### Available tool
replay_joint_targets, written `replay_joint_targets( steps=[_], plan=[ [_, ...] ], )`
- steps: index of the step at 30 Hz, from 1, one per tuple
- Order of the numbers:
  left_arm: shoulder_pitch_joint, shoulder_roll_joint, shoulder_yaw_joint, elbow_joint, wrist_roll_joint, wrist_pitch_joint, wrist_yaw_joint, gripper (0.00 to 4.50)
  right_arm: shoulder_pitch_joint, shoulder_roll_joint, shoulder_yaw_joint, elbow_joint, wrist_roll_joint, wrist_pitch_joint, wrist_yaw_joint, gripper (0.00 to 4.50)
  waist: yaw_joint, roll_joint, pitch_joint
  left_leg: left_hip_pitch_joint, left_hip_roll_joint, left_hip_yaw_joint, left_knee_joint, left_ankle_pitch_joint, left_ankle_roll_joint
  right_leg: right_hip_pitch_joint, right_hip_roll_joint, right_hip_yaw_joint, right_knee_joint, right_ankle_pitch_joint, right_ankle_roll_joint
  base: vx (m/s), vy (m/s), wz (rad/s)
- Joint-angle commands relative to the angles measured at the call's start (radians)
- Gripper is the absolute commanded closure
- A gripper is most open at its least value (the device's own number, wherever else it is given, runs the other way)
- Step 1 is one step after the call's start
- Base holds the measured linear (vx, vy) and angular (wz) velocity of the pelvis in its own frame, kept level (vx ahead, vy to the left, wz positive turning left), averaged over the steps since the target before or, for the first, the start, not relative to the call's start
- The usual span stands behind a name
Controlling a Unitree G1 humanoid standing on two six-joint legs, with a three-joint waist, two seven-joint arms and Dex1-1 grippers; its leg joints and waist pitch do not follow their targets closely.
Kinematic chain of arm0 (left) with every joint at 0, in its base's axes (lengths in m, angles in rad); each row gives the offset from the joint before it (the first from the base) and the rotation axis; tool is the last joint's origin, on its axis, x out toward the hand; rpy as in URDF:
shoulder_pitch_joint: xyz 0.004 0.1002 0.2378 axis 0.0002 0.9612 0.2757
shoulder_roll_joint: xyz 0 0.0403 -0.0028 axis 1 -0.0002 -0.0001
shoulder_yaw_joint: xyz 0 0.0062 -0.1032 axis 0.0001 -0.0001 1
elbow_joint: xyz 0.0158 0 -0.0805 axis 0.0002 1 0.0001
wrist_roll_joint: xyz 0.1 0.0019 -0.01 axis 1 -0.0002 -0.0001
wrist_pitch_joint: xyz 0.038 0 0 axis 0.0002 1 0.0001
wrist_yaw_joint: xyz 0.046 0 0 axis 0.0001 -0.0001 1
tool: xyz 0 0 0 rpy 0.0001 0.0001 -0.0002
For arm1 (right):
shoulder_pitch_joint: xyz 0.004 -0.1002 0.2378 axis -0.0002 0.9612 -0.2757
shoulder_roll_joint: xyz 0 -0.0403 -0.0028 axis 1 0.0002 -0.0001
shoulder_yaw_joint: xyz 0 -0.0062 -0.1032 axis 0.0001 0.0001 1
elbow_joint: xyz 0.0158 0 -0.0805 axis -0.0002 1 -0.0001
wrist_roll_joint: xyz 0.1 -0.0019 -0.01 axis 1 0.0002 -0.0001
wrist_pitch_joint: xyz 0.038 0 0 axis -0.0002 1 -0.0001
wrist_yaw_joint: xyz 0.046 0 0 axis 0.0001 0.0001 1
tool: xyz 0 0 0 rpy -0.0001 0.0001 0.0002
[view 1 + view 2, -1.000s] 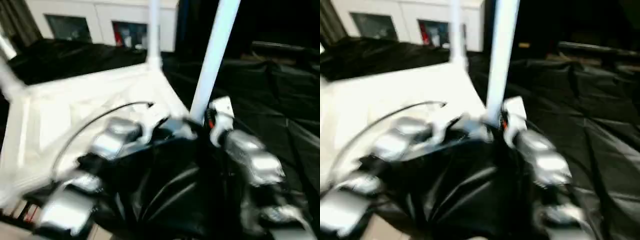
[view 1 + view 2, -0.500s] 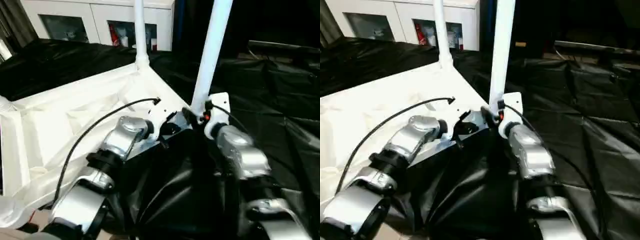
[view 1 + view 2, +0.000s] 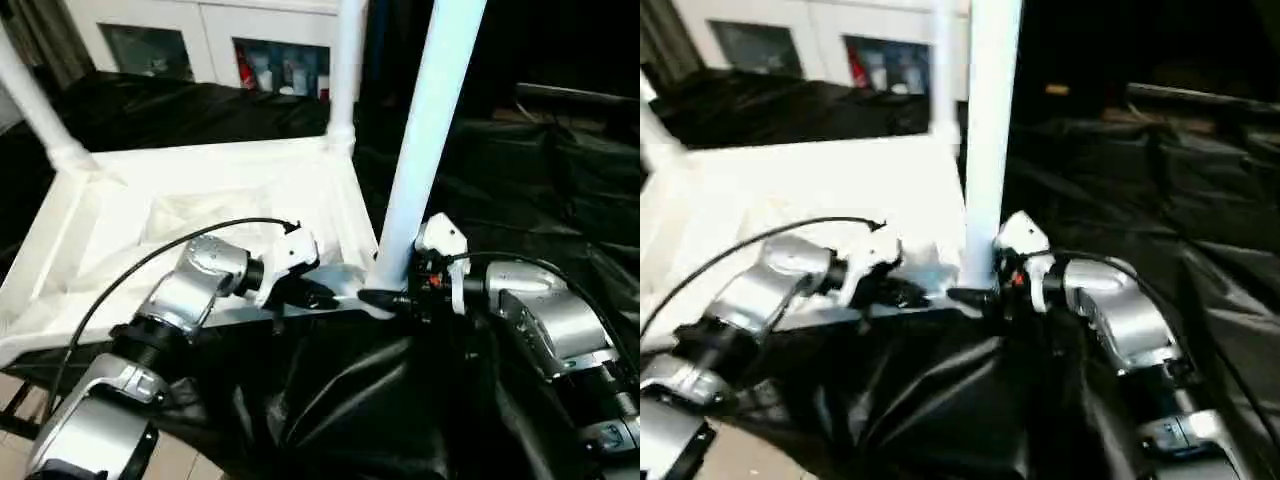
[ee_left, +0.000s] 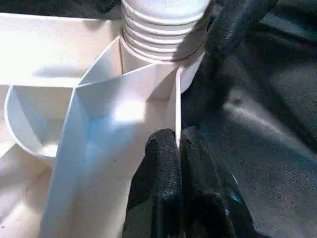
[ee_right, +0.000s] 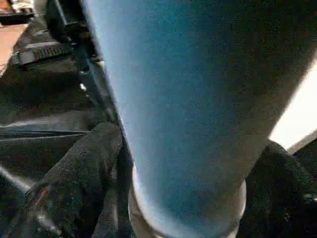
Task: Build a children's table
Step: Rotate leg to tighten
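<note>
The children's table lies upside down on black cloth, its white top (image 3: 200, 200) showing the ribbed underside. Three legs stand upright in corner sockets: a near right one (image 3: 425, 150), a far right one (image 3: 345, 70) and a far left one (image 3: 35, 100). My left gripper (image 3: 318, 297) is shut on the top's thin rim (image 4: 171, 99) just beside the near right socket, both black fingers (image 4: 158, 163) pinching the wall. My right gripper (image 3: 385, 298) stands open around that near right leg's base (image 5: 188, 99), one finger (image 5: 84, 168) on each side of it.
Black cloth (image 3: 540, 180) covers the ground to the right and in front. White cabinets (image 3: 200, 40) with glass doors stand behind the table. A black cable (image 3: 150, 262) arcs over my left forearm. A strip of bare floor (image 3: 12, 400) shows at the lower left.
The head camera has swung, so the whole picture has shifted. Both grippers stay at the same near right corner, the left on the rim and the right at the leg's base.
</note>
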Motion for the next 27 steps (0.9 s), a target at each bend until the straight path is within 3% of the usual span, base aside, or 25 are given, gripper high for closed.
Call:
replay_joint_targets(
  steps=[1, 6, 12, 15, 18, 20, 22, 24, 27],
  plan=[
    [-0.008, -0.009, -0.013, -0.038, -0.016, -0.016, -0.017, 4.50, 0.011, -0.003, 0.024, -0.040, 0.025, 0.014, 0.035, 1.12, -0.001, -0.006, -0.075, 0.011, 0.041, -0.007, -0.066, -0.171, 0.081, 0.062, -0.073, 0.059, -0.072, -0.243, -0.222, 0.000, 0.000, 0.00],
    [-0.003, -0.005, -0.011, -0.037, -0.011, -0.017, -0.010, 4.50, 0.026, 0.008, 0.043, -0.055, 0.020, 0.030, 0.039, 1.54, 0.001, -0.008, -0.077, 0.007, 0.039, -0.007, -0.064, -0.147, 0.086, 0.064, -0.073, 0.059, -0.070, -0.225, -0.220, 0.000, 0.000, 0.00],
    [-0.007, -0.050, 0.009, -0.022, -0.003, 0.026, 0.073, 4.50, 0.051, 0.081, 0.025, -0.028, 0.004, 0.068, -0.089, 1.84, 0.001, -0.009, -0.074, 0.008, 0.037, -0.008, -0.067, -0.174, 0.064, 0.063, -0.075, 0.058, -0.078, -0.297, -0.197, 0.000, 0.000, 0.00],
    [-0.028, -0.090, 0.026, 0.010, 0.008, 0.055, 0.155, 4.50, 0.048, 0.147, -0.012, 0.029, -0.018, 0.076, -0.225, 1.87, -0.009, -0.009, -0.070, 0.012, 0.035, -0.010, -0.070, -0.202, 0.042, 0.058, -0.074, 0.055, -0.089, -0.381, -0.171, 0.000, 0.000, 0.00],
    [-0.067, -0.151, 0.051, 0.070, 0.026, 0.080, 0.279, 4.50, 0.031, 0.252, -0.083, 0.110, -0.025, 0.099, -0.423, 1.88, -0.015, -0.009, -0.070, 0.013, 0.032, -0.014, -0.073, -0.231, 0.025, 0.060, -0.075, 0.052, -0.095, -0.418, -0.157, 0.000, 0.000, 0.00],
    [-0.100, -0.204, 0.068, 0.115, 0.036, 0.103, 0.378, 4.50, 0.003, 0.333, -0.150, 0.185, -0.016, 0.113, -0.579, 1.89, -0.020, -0.006, -0.068, 0.018, 0.030, -0.013, -0.072, -0.252, 0.014, 0.053, -0.075, 0.053, -0.100, -0.452, -0.148, 0.000, 0.000, 0.00],
    [-0.129, -0.252, 0.089, 0.152, 0.038, 0.130, 0.469, 4.50, -0.032, 0.394, -0.199, 0.258, -0.015, 0.089, -0.710, 1.89, -0.028, -0.005, -0.071, 0.019, 0.027, -0.017, -0.074, -0.261, 0.004, 0.056, -0.075, 0.048, -0.105, -0.476, -0.133, 0.000, 0.000, 0.00],
    [-0.146, -0.283, 0.099, 0.169, 0.036, 0.140, 0.514, 4.50, -0.064, 0.436, -0.229, 0.306, -0.003, 0.072, -0.765, 1.89, -0.029, -0.002, -0.071, 0.014, 0.029, -0.016, -0.075, -0.245, 0.018, 0.058, -0.074, 0.051, -0.102, -0.423, -0.142, 0.000, 0.000, 0.00],
    [-0.158, -0.304, 0.101, 0.176, 0.033, 0.136, 0.524, 4.50, -0.088, 0.453, -0.215, 0.336, -0.012, 0.044, -0.758, 1.89, -0.031, -0.002, -0.077, 0.013, 0.028, -0.014, -0.072, -0.221, 0.033, 0.062, -0.073, 0.052, -0.093, -0.338, -0.168, 0.000, 0.000, 0.00]
  ],
)
